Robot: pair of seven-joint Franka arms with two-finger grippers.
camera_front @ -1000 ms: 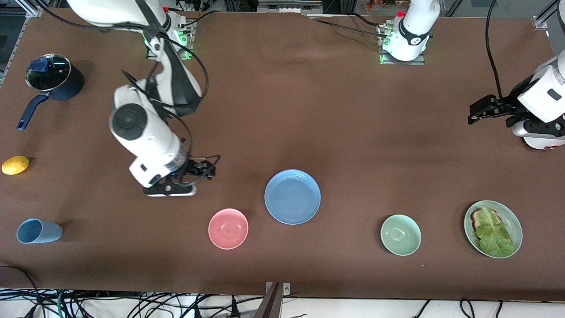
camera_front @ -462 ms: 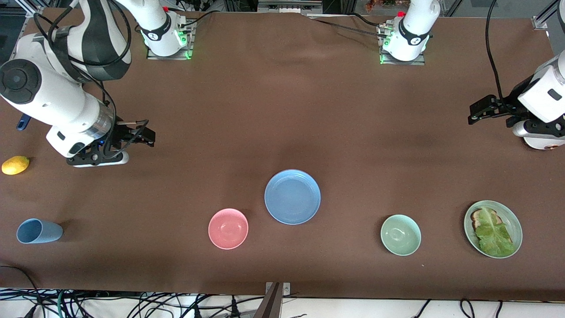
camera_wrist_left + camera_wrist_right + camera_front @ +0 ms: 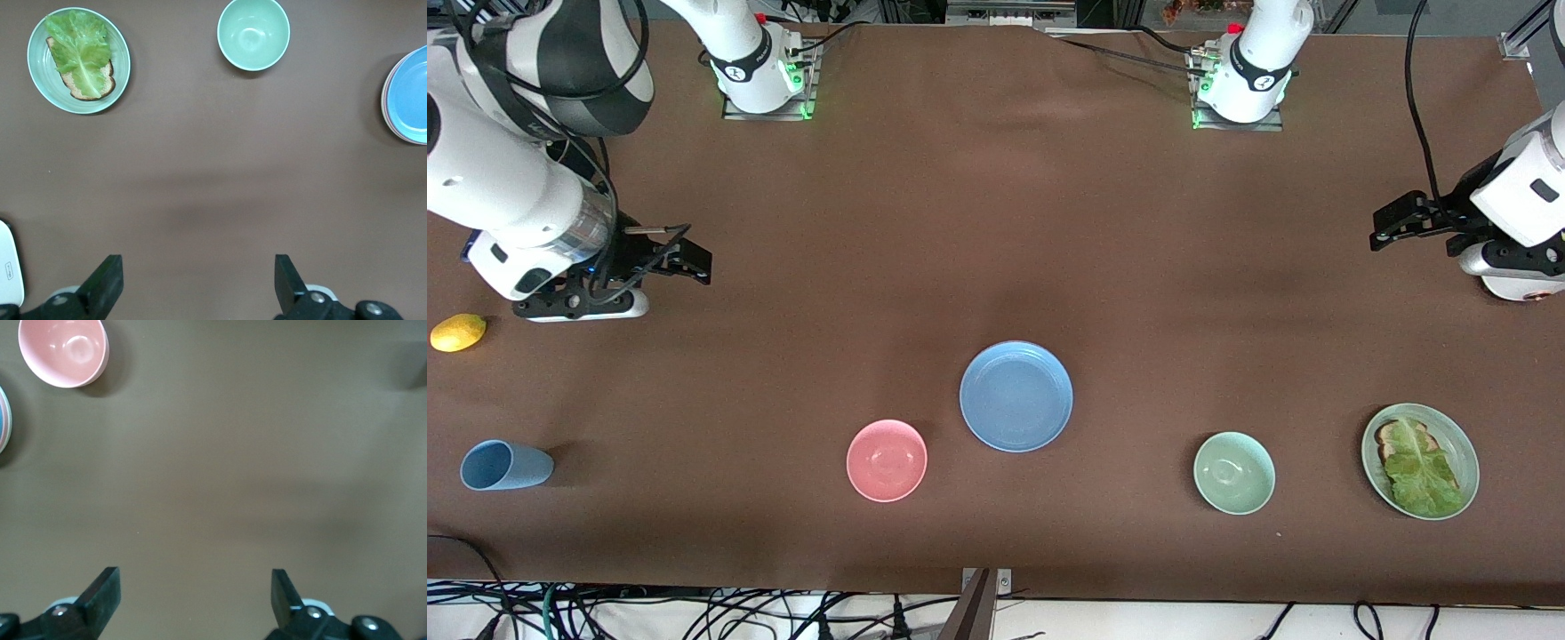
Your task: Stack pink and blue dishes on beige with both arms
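The blue dish (image 3: pixel 1016 396) lies flat mid-table. In the left wrist view the blue dish (image 3: pixel 408 93) has a thin pink rim (image 3: pixel 384 100) showing under its edge, so the pink dish lies beneath it. The beige plate is hidden. My right gripper (image 3: pixel 690 262) hangs open and empty over bare table toward the right arm's end, well away from the stack; in its own view the right gripper (image 3: pixel 195 593) has only cloth between its fingers. My left gripper (image 3: pixel 1383 227) waits open and empty over the left arm's end, and the left gripper (image 3: pixel 199 280) frames bare cloth too.
A pink bowl (image 3: pixel 887 460) sits beside the blue dish, nearer the front camera. A pale green bowl (image 3: pixel 1234 473) and a green plate with lettuce on toast (image 3: pixel 1420 460) lie toward the left arm's end. A blue cup (image 3: pixel 505 465) and a lemon (image 3: pixel 458 332) are at the right arm's end.
The right arm has swung away from beside the pink bowl and blue dish toward its own end of the table, gripper open throughout. The left arm has not moved.
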